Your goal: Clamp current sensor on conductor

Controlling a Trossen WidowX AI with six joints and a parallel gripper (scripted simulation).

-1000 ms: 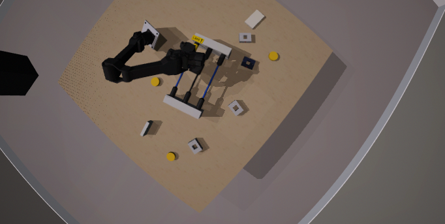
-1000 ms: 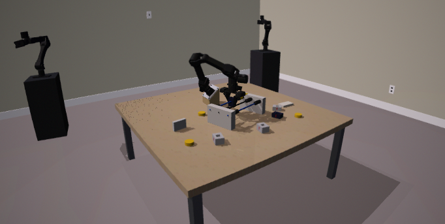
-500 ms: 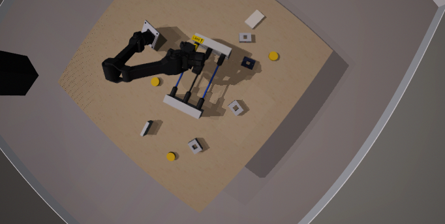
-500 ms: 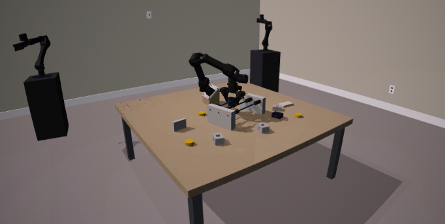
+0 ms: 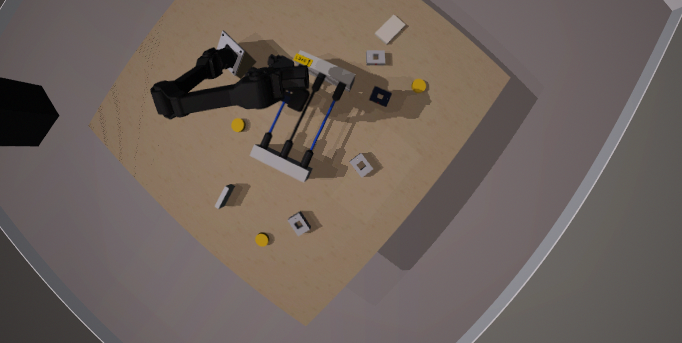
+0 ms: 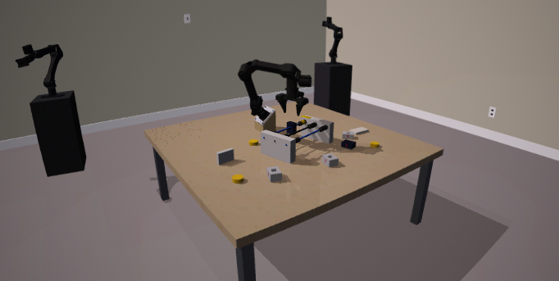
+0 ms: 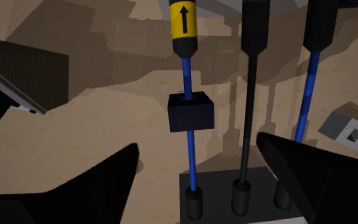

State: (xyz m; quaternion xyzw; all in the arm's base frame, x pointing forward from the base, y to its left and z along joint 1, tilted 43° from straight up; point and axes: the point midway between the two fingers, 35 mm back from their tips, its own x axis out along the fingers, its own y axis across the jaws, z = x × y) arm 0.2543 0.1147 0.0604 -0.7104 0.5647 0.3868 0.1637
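The dark blue sensor (image 7: 200, 117) (image 6: 288, 125) sits as a block around the left blue conductor (image 7: 192, 162) (image 5: 276, 120); no gap shows in it in the wrist view. Its own arrow cannot be made out. A yellow band with a black arrow (image 7: 184, 20) is at the conductor's far end in the wrist view. The yellow LOAD marker (image 5: 302, 59) (image 6: 306, 116) is on the rear end block. My gripper (image 7: 197, 143) (image 6: 292, 113) is open and empty, above the sensor and apart from it, fingers pointing down.
A black conductor (image 5: 300, 121) (image 7: 250, 100) and a second blue one (image 5: 324, 124) run alongside, between two upright end blocks (image 5: 280, 163) (image 6: 278, 147). Grey sensor-like blocks (image 5: 361, 165) (image 6: 274, 174), a dark one (image 5: 380, 96) and yellow discs (image 5: 238, 125) (image 6: 238, 179) lie around.
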